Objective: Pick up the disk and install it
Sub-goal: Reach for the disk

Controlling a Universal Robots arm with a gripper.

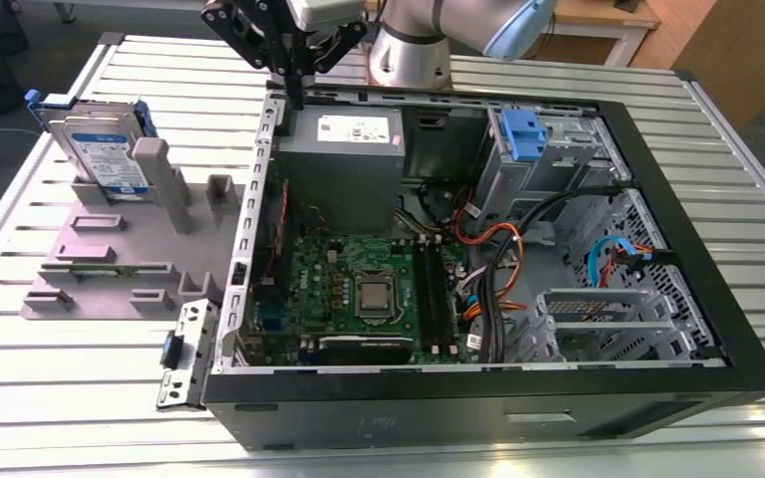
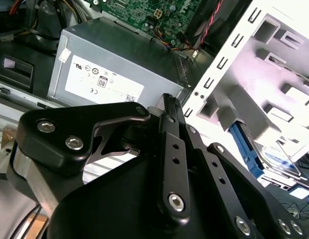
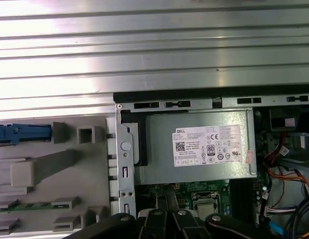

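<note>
The disk (image 1: pixel 97 149), a silver-grey drive with a white-and-blue label in a blue frame, stands upright in a grey holder (image 1: pixel 117 249) at the exterior view's left, outside the computer case. Its blue frame also shows in the first wrist view (image 3: pixel 20 133) and the second wrist view (image 2: pixel 244 149). My gripper (image 1: pixel 296 98) hangs over the case's back left corner, to the right of the disk and apart from it. Its black fingers (image 2: pixel 169 107) are shut together with nothing between them, seen too in the first wrist view (image 3: pixel 167 216).
The open black computer case (image 1: pixel 489 388) lies on a slatted metal table (image 1: pixel 728 129). Inside are a grey power-supply box (image 1: pixel 343 149) directly under the gripper, a green motherboard (image 1: pixel 370 289), loose cables (image 1: pixel 502 249) and a metal drive bay with a blue latch (image 1: pixel 522 134).
</note>
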